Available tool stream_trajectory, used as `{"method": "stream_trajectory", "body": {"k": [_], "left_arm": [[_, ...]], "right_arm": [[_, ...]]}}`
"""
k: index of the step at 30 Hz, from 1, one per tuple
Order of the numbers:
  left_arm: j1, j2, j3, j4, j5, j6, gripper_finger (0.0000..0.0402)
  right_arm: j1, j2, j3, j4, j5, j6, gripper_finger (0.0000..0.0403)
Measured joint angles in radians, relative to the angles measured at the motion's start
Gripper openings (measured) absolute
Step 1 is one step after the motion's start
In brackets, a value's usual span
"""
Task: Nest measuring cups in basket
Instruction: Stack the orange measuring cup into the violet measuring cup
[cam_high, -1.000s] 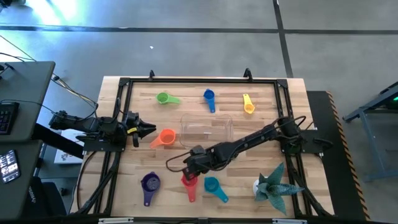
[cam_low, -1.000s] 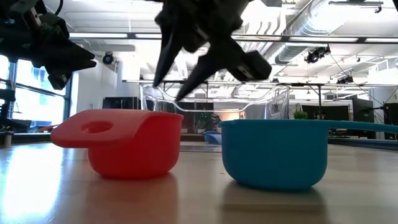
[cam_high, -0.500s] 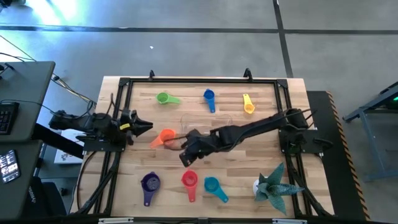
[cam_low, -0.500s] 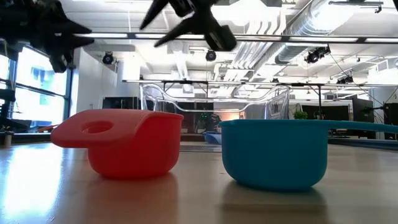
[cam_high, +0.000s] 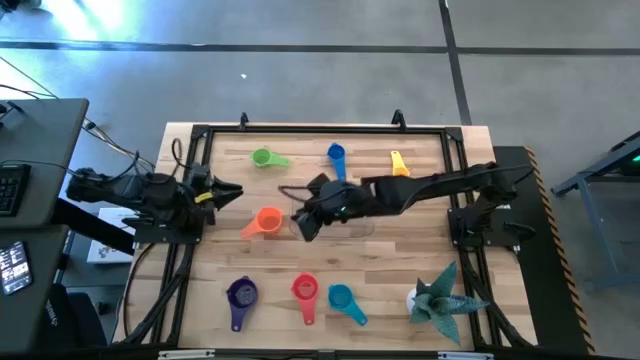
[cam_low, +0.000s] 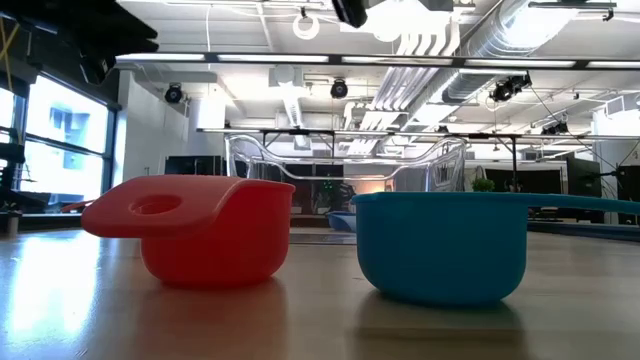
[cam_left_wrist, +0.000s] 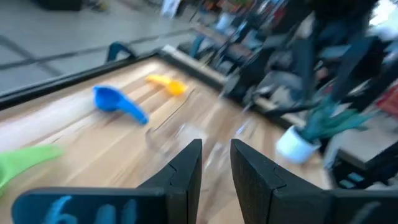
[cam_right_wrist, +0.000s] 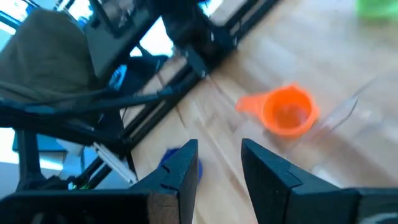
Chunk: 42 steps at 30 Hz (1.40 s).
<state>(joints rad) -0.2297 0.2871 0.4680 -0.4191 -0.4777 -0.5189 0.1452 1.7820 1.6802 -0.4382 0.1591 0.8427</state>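
Observation:
Seven measuring cups lie open side up on the wooden table: green, blue and yellow near the far edge, orange left of centre, purple, red and teal near the front. The clear basket rests at the centre, holding no cup. My right gripper hovers open over the basket's left end, beside the orange cup, holding nothing. My left gripper hangs at the table's left side, narrowly open, holding nothing.
A spiky teal-grey potted plant stands at the near right corner. A black frame runs around the tabletop. The low view shows the red cup and the teal cup close by, the basket behind them.
My right gripper has risen from just above the red cup and swung toward the far edge, ending over the basket's left end by the orange cup; it has left the low view upward. My left gripper has drifted up and slightly toward the far edge. No cup has moved.

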Motion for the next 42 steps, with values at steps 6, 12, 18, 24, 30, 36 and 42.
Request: {"method": "stream_trajectory", "body": {"k": [6,12,18,24,30,36,42], "left_arm": [[0.004,0.163,0.108,-0.165,-0.045,-0.167,0.0074],[0.048,0.312,0.157,-0.24,-0.014,-0.329,0.0074],[0.116,0.432,0.157,-0.242,0.076,-0.405,0.0074],[0.198,0.535,0.157,-0.241,0.168,-0.441,0.0074],[0.257,0.622,0.157,-0.24,0.209,-0.45,0.0074],[0.293,0.699,0.157,-0.234,0.266,-0.468,0.0074],[0.296,0.752,0.157,-0.23,0.266,-0.475,0.0074]], "right_arm": [[-0.041,-0.1,0.0,-0.007,0.045,-0.11,0.0114],[-0.101,-0.2,0.0,-0.014,0.05,-0.197,0.0114],[-0.168,-0.284,0.0,-0.019,0.05,-0.263,0.0114],[-0.227,-0.353,0.0,-0.022,0.049,-0.359,0.0114],[-0.257,-0.381,0.0,-0.07,0.042,-0.442,0.0114],[-0.279,-0.381,0.0,-0.164,0.04,-0.459,0.0114],[-0.295,-0.381,0.0,-0.24,0.039,-0.459,0.0114]]}}
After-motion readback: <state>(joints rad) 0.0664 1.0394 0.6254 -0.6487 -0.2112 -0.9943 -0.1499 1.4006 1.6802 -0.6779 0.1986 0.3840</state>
